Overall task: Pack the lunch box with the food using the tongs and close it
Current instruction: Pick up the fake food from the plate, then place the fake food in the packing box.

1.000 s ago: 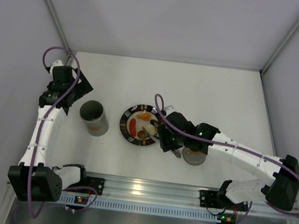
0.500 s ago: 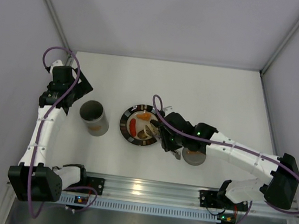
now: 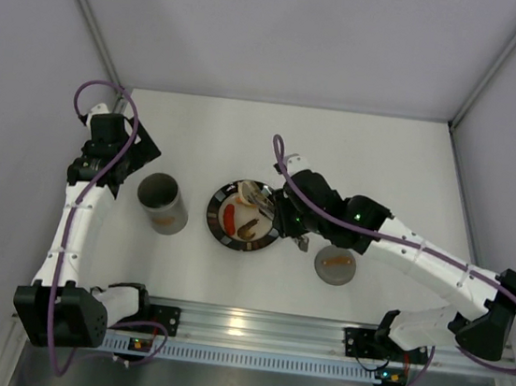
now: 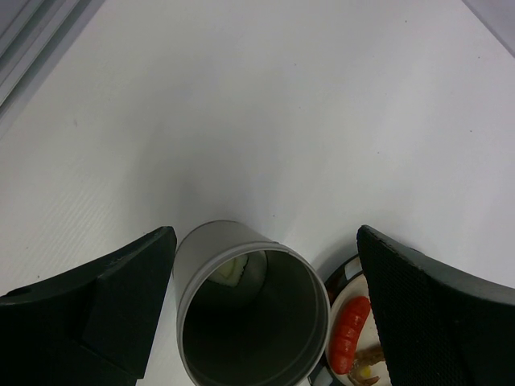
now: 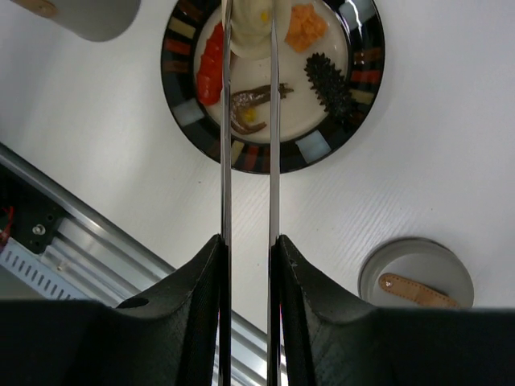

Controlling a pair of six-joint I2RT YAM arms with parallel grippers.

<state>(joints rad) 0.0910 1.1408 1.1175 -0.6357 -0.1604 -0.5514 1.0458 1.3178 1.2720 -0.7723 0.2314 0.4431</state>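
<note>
My right gripper (image 5: 247, 245) (image 3: 287, 219) is shut on the silver tongs (image 5: 226, 145), whose two arms reach out over the plate (image 5: 249, 154). A white rounded lump (image 5: 249, 36) (image 3: 247, 192) sits between the tongs' tips. On the plate lie a red sausage (image 5: 211, 68), an orange piece (image 5: 306, 26), a dark brown piece (image 5: 328, 84) and a brown shrimp-like bit (image 5: 253, 104). The grey lunch box (image 3: 163, 202) (image 4: 249, 314) stands open to the left of the plate, with a pale piece (image 4: 229, 269) inside. My left gripper (image 4: 265, 241) (image 3: 141, 149) hangs open above and behind it.
The lunch box's round grey lid (image 3: 336, 264) (image 5: 417, 273), with its orange-brown handle, lies on the table right of the plate (image 3: 218, 226). An aluminium rail (image 3: 241, 328) runs along the near edge. Grey walls close in the white table at the back and sides.
My right gripper has closed tighter on the tongs and moved away from the near edge over the plate, uncovering the lid. The left arm has not moved.
</note>
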